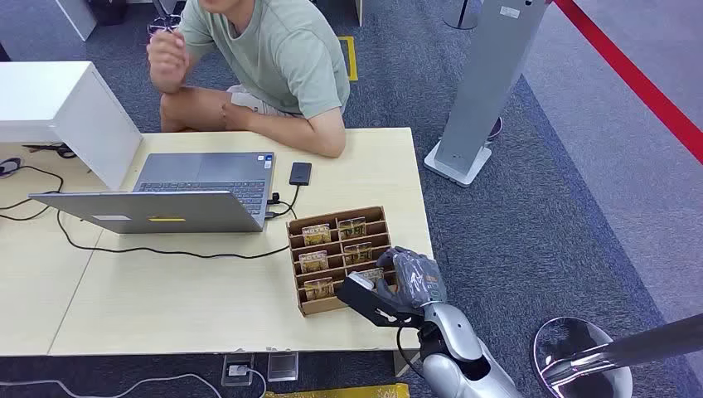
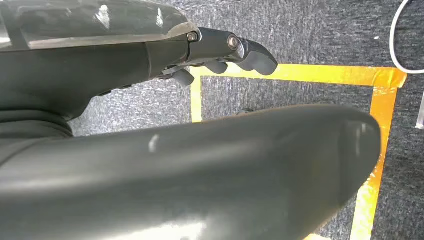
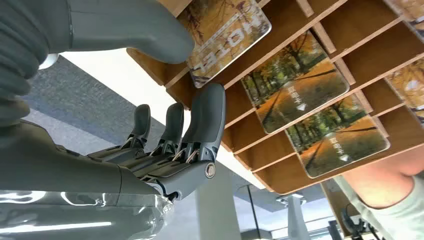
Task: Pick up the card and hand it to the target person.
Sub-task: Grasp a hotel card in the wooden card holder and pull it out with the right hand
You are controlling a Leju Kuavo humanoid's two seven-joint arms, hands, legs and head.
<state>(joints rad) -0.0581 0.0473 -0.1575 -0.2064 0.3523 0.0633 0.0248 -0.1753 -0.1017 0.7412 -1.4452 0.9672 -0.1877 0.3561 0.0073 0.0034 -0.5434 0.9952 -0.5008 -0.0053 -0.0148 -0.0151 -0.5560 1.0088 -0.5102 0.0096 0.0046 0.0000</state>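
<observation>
My right hand (image 1: 412, 278) is at the near right corner of the cardboard rack (image 1: 298, 274), thumb on one side and fingers (image 3: 207, 117) on the other of the nearest card (image 3: 227, 35), the one lettered HOTEL. It holds nothing yet: the fingers are apart, though the thumb looks very close to the card's edge; I cannot tell if it touches.

The main risk, I judge, is closing on the wooden divider instead of the card, since my fingertip sits against the slat just beside the card. That could drag or tip the light rack on the surface (image 1: 191, 290), spilling the other cards (image 1: 315, 235). A glossy card could also slip from a shallow pinch.

My left hand (image 2: 225, 55) hangs by my side over the carpet (image 2: 300, 30), fingers loosely curled, holding nothing.

Farther off, the laptop (image 1: 166, 199), its cable and a small black box lie between the rack and the seated person (image 1: 273, 66); a low reach across could snag them. The person's forearm rests on the far edge, so the handover must go high.
</observation>
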